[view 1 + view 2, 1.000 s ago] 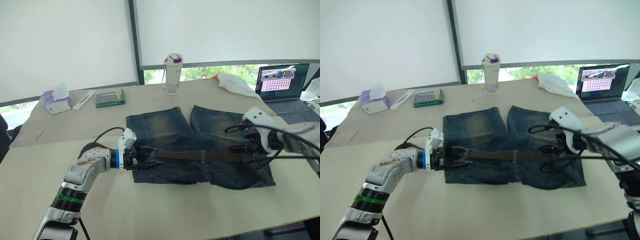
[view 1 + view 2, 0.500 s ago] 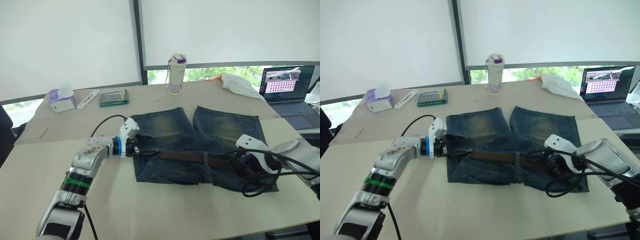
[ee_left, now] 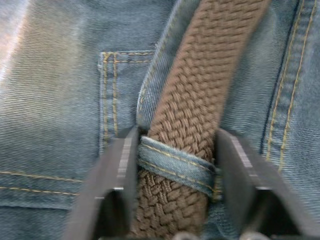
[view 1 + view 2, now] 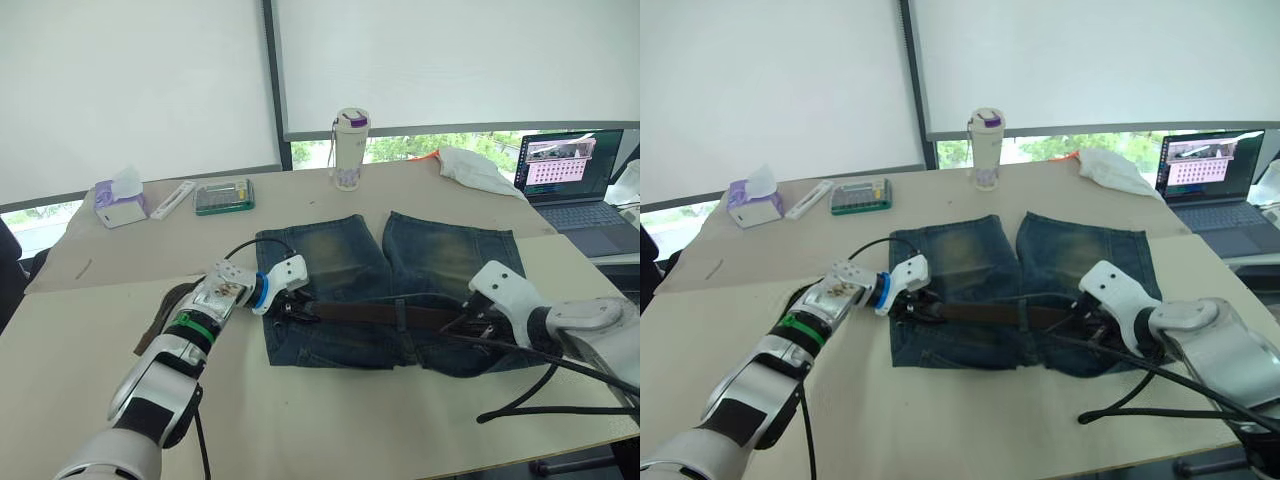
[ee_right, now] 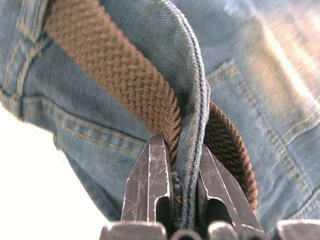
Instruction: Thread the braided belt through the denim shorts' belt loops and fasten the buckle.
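Two grippers work at opposite ends of the waistband of the denim shorts [image 4: 400, 290], which lie flat on the table [image 4: 330, 420] with the legs pointing toward 12 o'clock and the waistband toward 6 o'clock. The braided belt [image 4: 375, 314] runs along the waistband from 9 o'clock to 3 o'clock, passing under a loop near the middle. The left gripper [image 4: 288, 310] sits at the 9 o'clock end of the waistband; in the left wrist view its fingers [image 3: 117, 170] are spread apart, one on each side of the belt, where a belt loop [image 3: 175, 167] crosses the strap. The right gripper [image 4: 462, 322] sits at the 3 o'clock end; in the right wrist view its fingers [image 5: 150, 185] are pressed together on a raised fold of denim edge, with the belt curving against that fold. A drink bottle [image 4: 348, 150] stands at 12 o'clock beyond the shorts, a tissue box [image 4: 118, 198] at 10 o'clock, and an open laptop [image 4: 570, 180] at 2 o'clock.
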